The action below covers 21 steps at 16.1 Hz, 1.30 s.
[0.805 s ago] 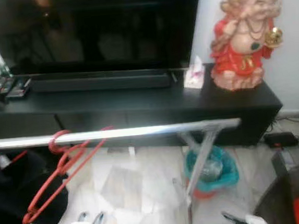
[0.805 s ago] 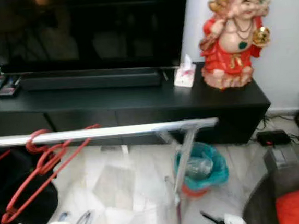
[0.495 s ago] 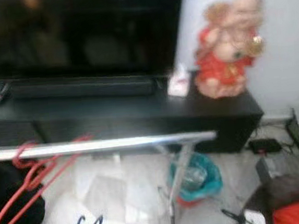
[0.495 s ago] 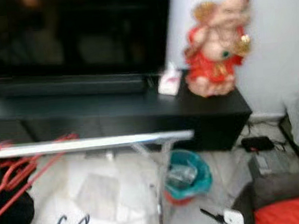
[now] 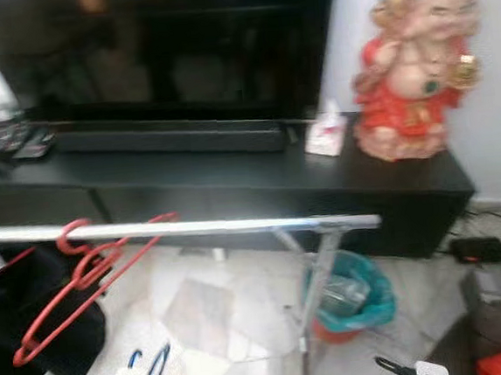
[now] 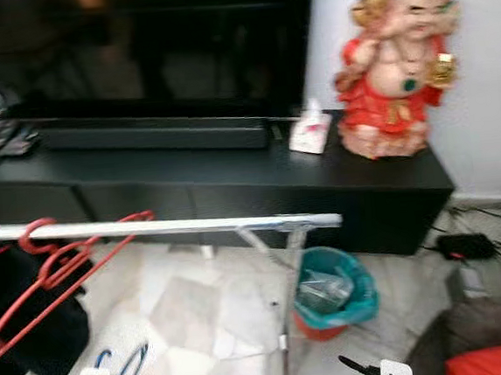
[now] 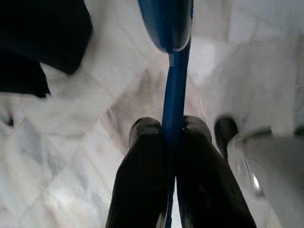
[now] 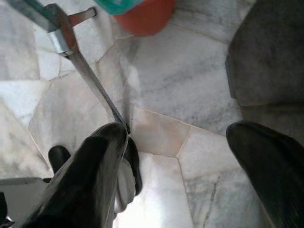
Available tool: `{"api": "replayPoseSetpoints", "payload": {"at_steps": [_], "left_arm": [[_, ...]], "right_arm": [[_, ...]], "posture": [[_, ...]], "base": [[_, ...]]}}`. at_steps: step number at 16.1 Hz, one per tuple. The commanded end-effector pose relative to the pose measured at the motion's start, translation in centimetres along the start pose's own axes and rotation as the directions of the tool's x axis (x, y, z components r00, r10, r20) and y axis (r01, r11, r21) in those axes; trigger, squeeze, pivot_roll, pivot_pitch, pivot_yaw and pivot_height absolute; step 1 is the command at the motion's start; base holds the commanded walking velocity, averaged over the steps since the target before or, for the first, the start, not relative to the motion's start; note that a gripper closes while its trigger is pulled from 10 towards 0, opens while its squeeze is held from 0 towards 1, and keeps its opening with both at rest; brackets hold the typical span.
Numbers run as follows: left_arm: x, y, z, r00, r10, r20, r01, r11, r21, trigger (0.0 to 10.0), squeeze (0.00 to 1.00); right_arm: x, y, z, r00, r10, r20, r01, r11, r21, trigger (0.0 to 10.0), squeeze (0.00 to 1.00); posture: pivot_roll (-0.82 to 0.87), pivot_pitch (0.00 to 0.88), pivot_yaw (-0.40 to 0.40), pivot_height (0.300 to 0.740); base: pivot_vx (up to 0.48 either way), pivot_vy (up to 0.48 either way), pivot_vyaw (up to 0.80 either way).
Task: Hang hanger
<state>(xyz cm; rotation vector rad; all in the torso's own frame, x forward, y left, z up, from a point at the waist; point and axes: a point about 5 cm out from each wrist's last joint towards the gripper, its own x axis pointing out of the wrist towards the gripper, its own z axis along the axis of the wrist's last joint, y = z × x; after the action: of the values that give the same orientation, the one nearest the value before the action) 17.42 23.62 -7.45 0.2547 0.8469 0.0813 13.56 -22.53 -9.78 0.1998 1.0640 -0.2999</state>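
Down by the marble floor (image 7: 61, 142), the left gripper (image 7: 172, 133) has its two black fingers (image 7: 142, 161) pressed tight on a blue hanger (image 7: 173, 95), the thin blue bar caught between them and its wider blue part just beyond the tips. The right gripper (image 8: 175, 152) hangs with its fingers (image 8: 95, 166) spread wide apart, nothing between them, above the tiles near the foot of the rack's metal leg (image 8: 90, 76). Ahead, a silver rail (image 5: 175, 227) runs across in front of a black TV cabinet (image 5: 233, 185). Red hangers (image 5: 74, 282) hook over the rail toward its left end, beside dark clothing (image 5: 25, 321). At the cabinet's right end stands a red figurine (image 5: 411, 68), with a tissue packet (image 5: 325, 135) just beside it. A teal bin (image 5: 352, 291) sits on the floor by the rack's leg.
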Motion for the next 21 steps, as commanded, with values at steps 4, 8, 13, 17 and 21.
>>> {"api": "replayPoseSetpoints", "payload": {"at_steps": [4,8,13,17,21], "left_arm": [[-0.7,0.0,5.1,0.915,-0.018,0.403,-0.031,0.993,0.116,10.0,0.0],[-2.1,-0.7,6.0,0.839,-0.153,0.523,0.06,0.98,0.192,10.0,0.0],[-5.4,-2.4,10.6,0.655,-0.425,0.624,0.234,0.9,0.367,10.0,0.0],[-6.7,-4.0,12.3,0.601,-0.517,0.61,0.318,0.855,0.411,10.0,0.0],[-6.8,-4.0,15.3,0.601,-0.482,0.638,0.332,0.876,0.348,10.0,0.0]], "right_arm": [[0.0,-0.2,0.3,1.0,0.0,0.002,0.0,1.0,-0.028,10.0,0.0],[0.0,-0.5,0.6,1.0,-0.004,0.01,0.004,0.999,-0.041,10.0,0.0],[0.0,-0.7,1.0,1.0,-0.001,0.015,0.002,0.998,-0.068,10.0,0.0],[0.0,-0.7,1.1,1.0,0.003,0.017,-0.002,0.997,-0.076,10.0,0.0],[0.0,-0.5,1.0,1.0,0.002,0.019,-0.001,0.998,-0.07,10.0,0.0]], "posture": [[-0.04,0.0,-0.046,0.732],[-0.02,0.0,-0.074,0.732],[0.0,0.0,-0.083,0.732],[-0.01,0.0,-0.083,0.732],[-0.02,0.0,-0.069,0.732]], "base": [[0.0,0.0,0.0],[0.0,0.0,0.0],[0.0,0.0,0.0],[0.0,0.0,0.0],[0.0,0.0,0.0]]}}
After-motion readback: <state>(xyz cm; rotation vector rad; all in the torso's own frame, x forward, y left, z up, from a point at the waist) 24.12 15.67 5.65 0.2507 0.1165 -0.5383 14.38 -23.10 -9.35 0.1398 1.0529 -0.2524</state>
